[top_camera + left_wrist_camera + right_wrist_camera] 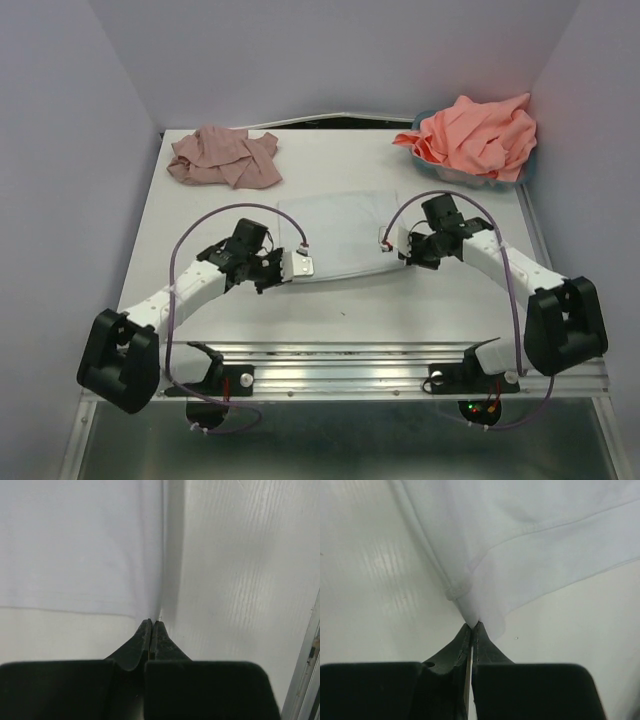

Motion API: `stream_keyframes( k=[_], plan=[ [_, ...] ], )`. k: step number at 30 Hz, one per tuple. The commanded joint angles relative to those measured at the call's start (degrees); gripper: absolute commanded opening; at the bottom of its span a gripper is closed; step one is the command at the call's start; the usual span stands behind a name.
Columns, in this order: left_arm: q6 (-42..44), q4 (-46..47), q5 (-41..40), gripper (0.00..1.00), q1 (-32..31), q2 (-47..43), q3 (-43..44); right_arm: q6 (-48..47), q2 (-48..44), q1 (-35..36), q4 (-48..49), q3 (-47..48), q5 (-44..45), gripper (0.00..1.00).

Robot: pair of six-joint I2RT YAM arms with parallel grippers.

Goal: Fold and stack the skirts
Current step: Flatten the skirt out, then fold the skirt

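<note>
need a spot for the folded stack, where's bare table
Bare: near strip of table between the pale white-blue skirt and the front rail; the back middle between the mauve-pink skirt and the teal basket. Crowded: centre, left gripper and right gripper pinching the pale skirt.

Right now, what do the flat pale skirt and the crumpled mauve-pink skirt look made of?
Pale white-blue flat skirt: thin, smooth, matte cloth, likely cotton; stitched hem visible.
Crumpled mauve-pink skirt: thin crinkled matte fabric, fibre unclear; fine creases all over.
</note>
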Motion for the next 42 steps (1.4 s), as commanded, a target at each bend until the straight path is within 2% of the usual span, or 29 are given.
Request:
stream_keyframes(
  k=[1,6,10,16,21,28,36,42],
  plan=[
    [4.4,-7.8,3.4,0.00,0.5,-6.1,1.9,-1.6,-8.2,1.1,-8.7,0.3,-2.9,0.01],
    [5.5,-15.1,6.4,0.00,0.0,-9.5,4.3,-5.0,-12.8,1.6,-18.7,0.2,-3.5,0.01],
    [4.4,-15.6,3.7,0.00,-0.5,-9.9,8.4,-3.7,-13.6,1.6,-17.8,2.7,-2.0,0.01],
    [-3.7,-9.0,-2.5,0.00,-0.1,-3.4,14.7,-1.0,-0.6,1.6,-16.8,15.3,0.2,0.01],
    [-6.1,-8.0,-1.0,0.00,5.3,4.0,21.7,-2.3,9.6,0.0,-19.6,26.8,0.1,0.01],
    [-8.0,-4.0,-4.1,0.00,7.8,12.6,27.6,-4.9,17.9,-1.1,-21.2,33.5,1.3,0.01],
    [-9.3,-2.8,-3.5,0.00,10.6,20.4,34.2,-6.6,27.1,-3.5,-23.9,43.6,0.9,0.01],
    [-9.2,-2.0,-4.0,0.00,11.0,24.8,37.6,-7.3,31.3,-4.0,-23.5,47.2,0.8,0.02]
  ],
)
